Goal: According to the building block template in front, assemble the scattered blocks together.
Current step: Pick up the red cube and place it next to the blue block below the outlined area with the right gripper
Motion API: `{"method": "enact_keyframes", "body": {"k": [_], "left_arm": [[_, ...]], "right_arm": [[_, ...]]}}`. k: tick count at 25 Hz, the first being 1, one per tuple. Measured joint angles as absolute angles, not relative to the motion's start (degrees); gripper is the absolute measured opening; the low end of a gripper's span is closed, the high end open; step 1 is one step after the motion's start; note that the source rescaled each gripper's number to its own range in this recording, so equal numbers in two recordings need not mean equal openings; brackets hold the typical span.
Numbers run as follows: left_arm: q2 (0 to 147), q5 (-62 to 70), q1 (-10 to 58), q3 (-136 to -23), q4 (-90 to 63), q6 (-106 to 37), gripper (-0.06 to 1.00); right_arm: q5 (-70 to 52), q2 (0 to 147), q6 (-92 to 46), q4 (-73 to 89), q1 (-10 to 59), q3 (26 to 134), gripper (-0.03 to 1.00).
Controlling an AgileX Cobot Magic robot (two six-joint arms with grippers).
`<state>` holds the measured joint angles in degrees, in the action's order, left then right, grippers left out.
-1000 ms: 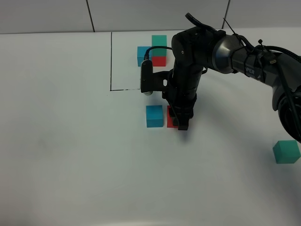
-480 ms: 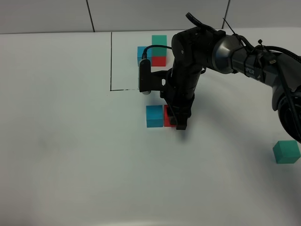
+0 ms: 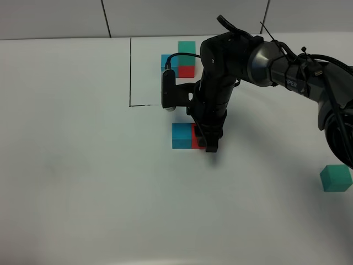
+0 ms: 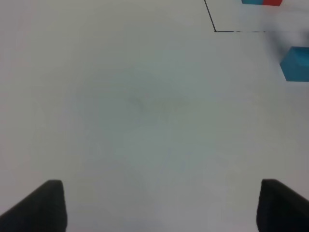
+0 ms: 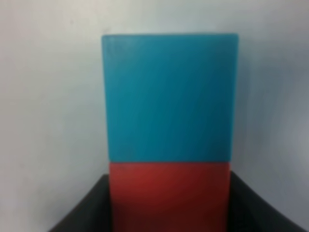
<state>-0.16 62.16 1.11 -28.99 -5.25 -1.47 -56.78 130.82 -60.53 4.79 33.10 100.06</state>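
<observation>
Jaws of the right claw [image 3: 205, 142] are sitting shut on the red block [image 5: 169, 195], with one dark finger pressing against each of its two opposite sides. The claw is pointing straight down at the table [image 3: 83, 165], and its black arm [image 3: 259, 58] is reaching in from the right across the middle of the scene. The red block is resting flush against the blue block [image 3: 181, 136], the two faces touching with no gap showing in the right wrist view. Seen from above, the blue block is lying on the left of the pair and the red one on the right, mostly hidden under the fingers.

Behind this pair, toward the far edge of the table, the template [image 3: 179, 62] is standing: blue and red cubes side by side with a green cube sitting on the red one. Thin black lines [image 3: 130, 72] are marking a corner to its left and front.

The green block [image 3: 336, 178] is lying alone near the right edge, well apart from the others.

The left claw [image 4: 154, 208] is hanging wide open over bare table, gripping nothing.
</observation>
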Motion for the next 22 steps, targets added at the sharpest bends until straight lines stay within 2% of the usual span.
{"method": "enact_keyframes", "body": {"k": [18, 20, 22], "left_arm": [[-0.16, 62.16, 1.11, -28.99, -5.25, -1.47, 0.76], [-0.16, 62.16, 1.11, -28.99, -5.25, -1.47, 0.76], [-0.16, 62.16, 1.11, -28.99, -5.25, -1.47, 0.76]], "right_arm": [[-56.78, 130.94, -60.64, 4.62, 33.19, 100.06, 0.00], [-56.58, 131.00, -60.64, 4.62, 33.24, 100.06, 0.07], [-56.51, 131.51, -60.64, 4.62, 33.31, 99.98, 0.26]]}}
